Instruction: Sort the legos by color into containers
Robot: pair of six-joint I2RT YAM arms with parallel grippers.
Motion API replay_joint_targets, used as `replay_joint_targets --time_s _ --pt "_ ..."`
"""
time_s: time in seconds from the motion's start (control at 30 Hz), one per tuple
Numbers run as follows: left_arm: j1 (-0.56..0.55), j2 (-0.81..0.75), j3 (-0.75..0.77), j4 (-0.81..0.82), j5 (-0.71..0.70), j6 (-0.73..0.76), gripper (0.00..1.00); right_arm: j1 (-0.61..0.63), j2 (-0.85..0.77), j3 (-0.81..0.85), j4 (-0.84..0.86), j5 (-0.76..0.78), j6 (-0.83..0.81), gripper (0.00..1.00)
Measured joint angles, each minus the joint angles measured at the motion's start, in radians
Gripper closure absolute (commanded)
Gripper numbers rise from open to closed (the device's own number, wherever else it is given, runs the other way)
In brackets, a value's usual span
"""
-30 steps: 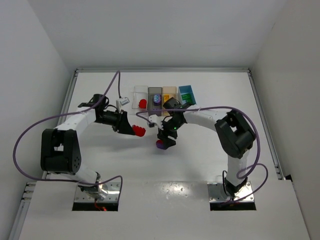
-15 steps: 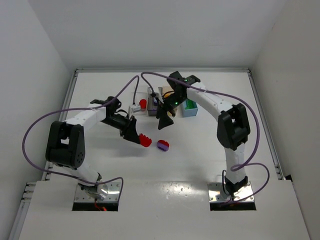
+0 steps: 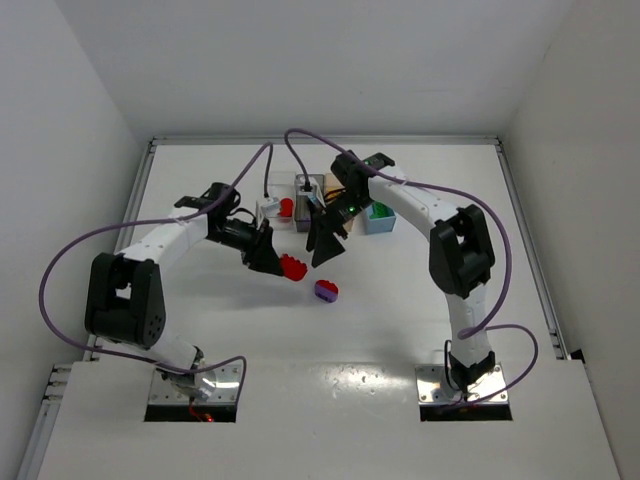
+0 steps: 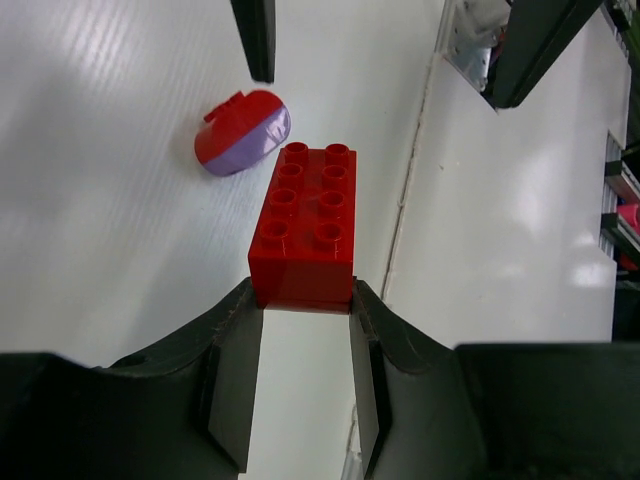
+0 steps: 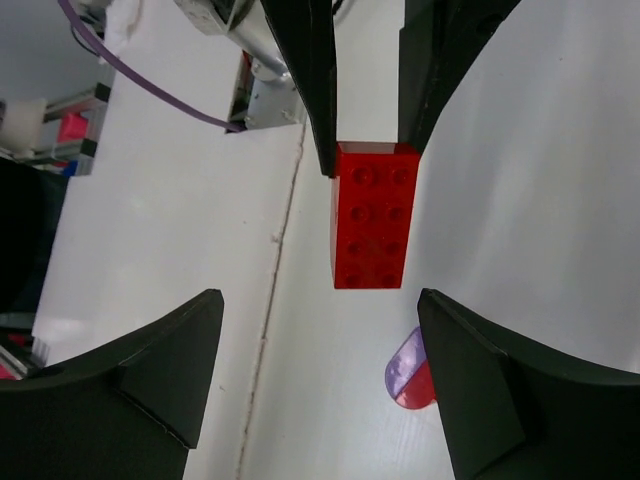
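Observation:
My left gripper (image 3: 272,257) is shut on the near end of a red brick (image 3: 293,267), held well above the table; the wrist view shows the brick (image 4: 305,225) pinched between the fingers (image 4: 235,350). A rounded purple-and-red lego (image 3: 326,290) lies on the table beside it (image 4: 243,133). My right gripper (image 3: 325,240) is open and empty, facing the red brick (image 5: 375,215) with the purple lego (image 5: 412,372) by its right finger. The clear bin (image 3: 285,194) holds a red lego (image 3: 286,207). The grey bin (image 3: 308,186) and light blue bin (image 3: 378,224) are partly hidden by the right arm; the tan bin is mostly hidden.
The bins stand in a row at the back centre of the white table. Purple cables loop above both arms. The table's raised edges (image 3: 140,190) run along left, right and back. A seam (image 4: 405,200) crosses the table surface.
My right gripper left the purple lego on the table and rose toward the bins. My left gripper carried the red brick toward the centre, then slightly back toward the bins.

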State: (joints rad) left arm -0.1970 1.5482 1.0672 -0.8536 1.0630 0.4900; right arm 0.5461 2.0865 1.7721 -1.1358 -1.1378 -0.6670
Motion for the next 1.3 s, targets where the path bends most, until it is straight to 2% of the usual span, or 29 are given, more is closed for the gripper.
replay_joint_targets --time_s 0.33,0.7,0.8,0.83,0.9,0.93,1.0,1.03,1.13,1.3 --pt "0.0 -0.013 0.002 0.056 0.01 -0.051 0.82 0.0 0.02 -0.012 0.173 -0.077 0.225 0.21" --pt "-0.001 -0.019 0.02 0.084 0.019 -0.093 0.82 0.022 0.076 -0.011 0.23 -0.097 0.293 0.2" --pt "-0.001 -0.019 0.03 0.092 0.023 -0.103 0.82 0.03 0.076 -0.01 0.238 -0.097 0.297 0.38" --pt "-0.001 -0.019 0.031 0.094 0.024 -0.106 0.82 0.032 0.076 -0.01 0.24 -0.098 0.299 0.47" --pt "-0.001 -0.019 0.031 0.098 0.026 -0.108 0.82 0.032 0.076 -0.01 0.242 -0.097 0.302 0.55" --pt "-0.002 -0.019 0.031 0.095 0.031 -0.11 0.82 0.032 0.076 -0.01 0.246 -0.094 0.302 0.64" --pt "-0.003 -0.019 0.031 0.092 0.041 -0.115 0.82 0.032 0.076 -0.01 0.25 -0.093 0.299 0.74" --pt "-0.005 -0.019 0.032 0.094 0.044 -0.119 0.82 0.031 0.076 -0.01 0.252 -0.093 0.298 0.86" --pt "-0.004 -0.019 0.032 0.093 0.043 -0.126 0.82 0.031 0.076 -0.01 0.253 -0.096 0.297 0.96" --pt "-0.005 -0.019 0.032 0.105 0.043 -0.132 0.82 0.018 0.076 -0.01 0.258 -0.1 0.302 1.0"
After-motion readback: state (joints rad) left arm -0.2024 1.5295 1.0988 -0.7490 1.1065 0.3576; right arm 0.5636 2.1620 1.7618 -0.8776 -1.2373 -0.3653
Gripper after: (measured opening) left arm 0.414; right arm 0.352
